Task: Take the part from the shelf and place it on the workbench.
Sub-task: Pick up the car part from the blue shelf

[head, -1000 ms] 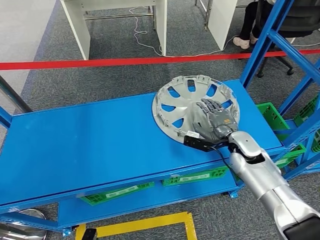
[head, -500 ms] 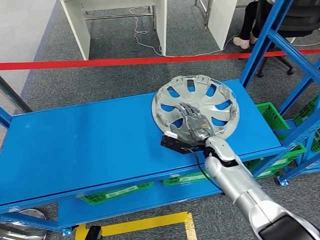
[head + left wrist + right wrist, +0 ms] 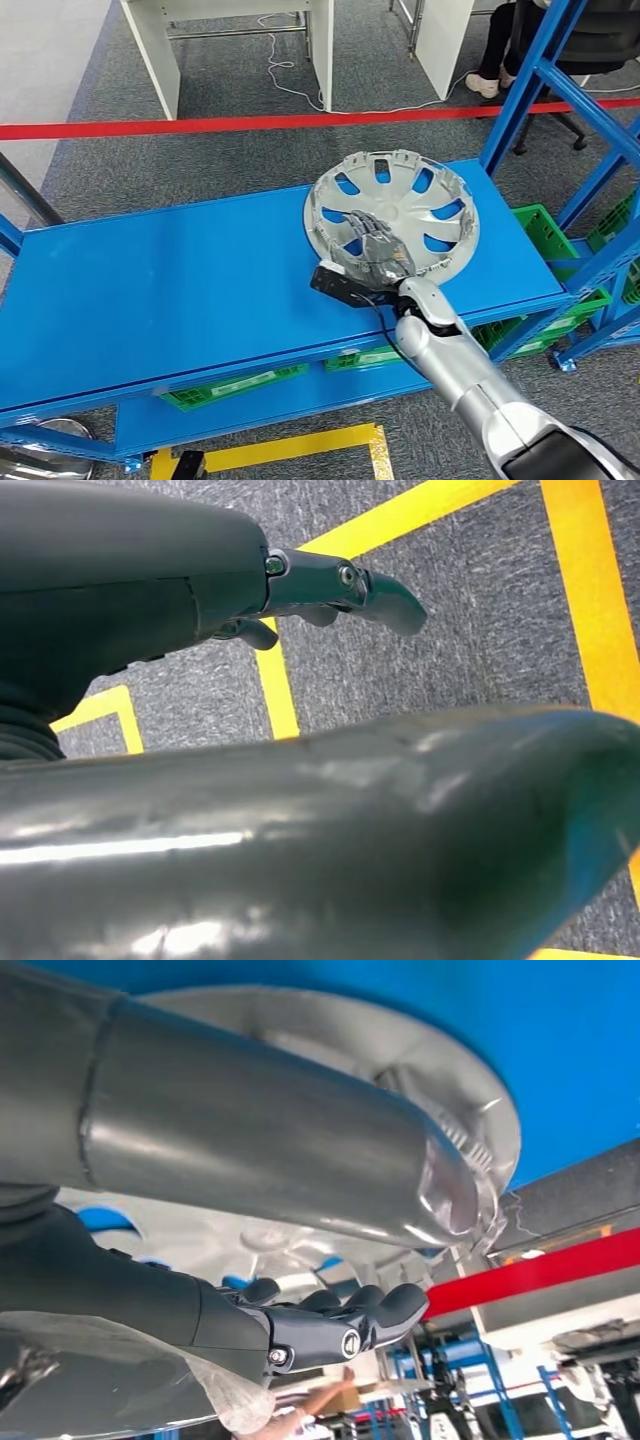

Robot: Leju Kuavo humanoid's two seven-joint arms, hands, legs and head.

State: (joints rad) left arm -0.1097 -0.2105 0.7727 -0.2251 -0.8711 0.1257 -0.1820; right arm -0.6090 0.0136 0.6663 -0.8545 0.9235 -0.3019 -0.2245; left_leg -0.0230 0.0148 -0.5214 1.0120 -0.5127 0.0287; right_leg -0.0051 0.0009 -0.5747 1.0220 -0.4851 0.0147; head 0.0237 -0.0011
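The part is a silver hubcap (image 3: 411, 195) lying flat at the right end of the blue shelf (image 3: 166, 280). My right hand (image 3: 376, 252) hovers over its near left portion with the fingers stretched out flat above the spokes, gripping nothing. In the right wrist view the hubcap (image 3: 468, 1130) curves just beyond the thumb (image 3: 264, 1150), and the dark fingers (image 3: 340, 1325) lie straight. My left hand (image 3: 151, 580) hangs over grey carpet with yellow floor lines, its fingers (image 3: 377, 590) extended and holding nothing.
Green crates (image 3: 241, 385) sit on the lower shelf and another green crate (image 3: 547, 230) at the right. Blue rack uprights (image 3: 521, 85) rise at the right. A red barrier tape (image 3: 226, 125), white desk legs (image 3: 158, 50) and a seated person (image 3: 498, 50) lie beyond.
My right hand moved leftward over the hubcap, from its near right side to its near left side. The hubcap has stayed in place.
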